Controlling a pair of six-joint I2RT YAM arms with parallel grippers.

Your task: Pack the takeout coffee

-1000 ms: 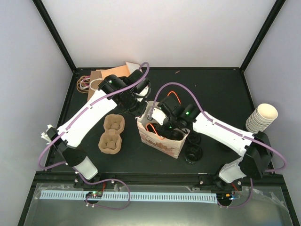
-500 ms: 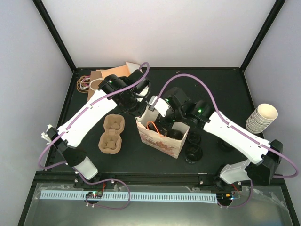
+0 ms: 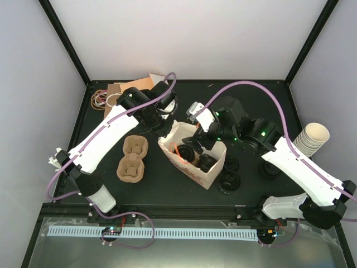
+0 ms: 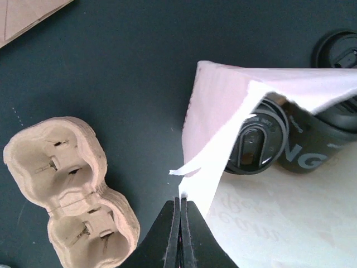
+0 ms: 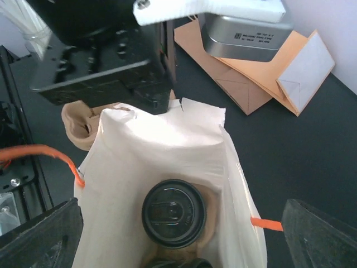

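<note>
1. Nearest the arm bases, loose black lids [image 3: 228, 181] lie on the surface [image 3: 251, 100] just right of the bag [image 3: 187, 167]. They are apart from it and within the right arm's reach, likely spares for capping cups
2. The bag stands upright mid-surface with its mouth open. The coffee [image 5: 173, 212] stands inside on the bag floor, seen from above as a black lid with tan showing round it. A second dark cup [image 4: 312, 148] lies touching it. With the coffee already in the bag, the packing looks well advanced
3. Left of the bag, well apart, a pulp carrier [image 3: 131, 159] lies with its cup wells up. It is empty and parked out of the way
4. The left pincer [image 4: 180, 204] is pressed together on the bag's far rim, pinching a corner of the paper. My reading is that this steadies the bag and keeps its mouth from folding shut
5. The right pincer [image 5: 179, 223] hangs over the mouth, spread wide and holding nothing. It looks straight down on the lid, free to lift clear or reach in
6. A stack [image 3: 309, 139] of cream cups stands at the right edge as stock
7. Farthest off, brown paper [image 3: 120, 92] and rubber bands [image 3: 100, 99] lie in the left corner, supplies kept clear of the work
</note>
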